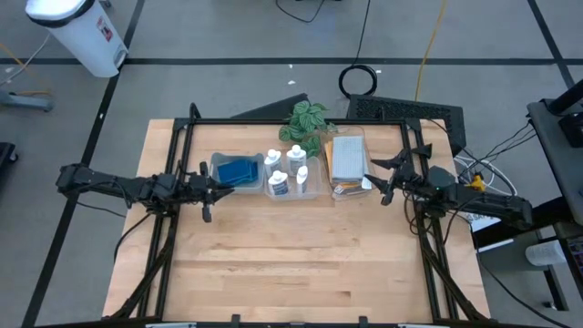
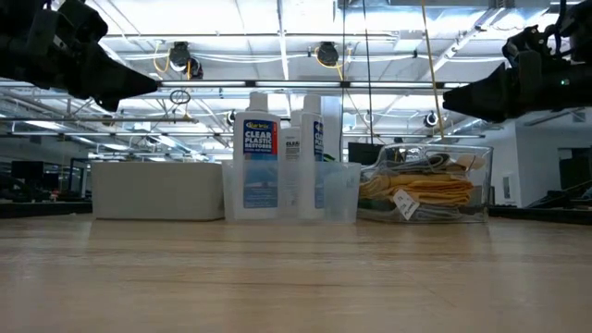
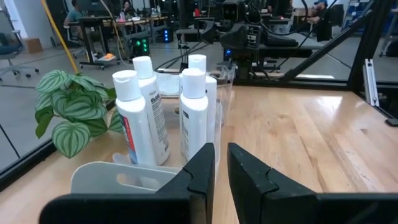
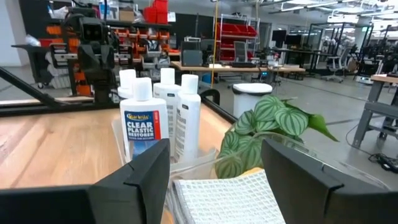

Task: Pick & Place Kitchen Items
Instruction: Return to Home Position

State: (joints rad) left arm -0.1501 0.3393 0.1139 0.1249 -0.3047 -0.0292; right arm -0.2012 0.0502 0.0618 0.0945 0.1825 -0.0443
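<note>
Four white squeeze bottles (image 1: 287, 173) stand in the middle bin (image 1: 317, 188); blue sponges (image 1: 239, 169) lie in the left bin (image 1: 215, 164), folded cloths (image 1: 347, 158) in the right bin (image 2: 476, 178). Left gripper (image 1: 221, 189) hovers by the left bin, jaws nearly together and empty; right gripper (image 1: 378, 179) hovers by the right bin, jaws wide apart.

Both dark arms stretch inward from opposite sides, held level and facing each other; the left gripper (image 1: 221, 189) all but closed, the right gripper (image 1: 383, 179) spread wide.
</note>
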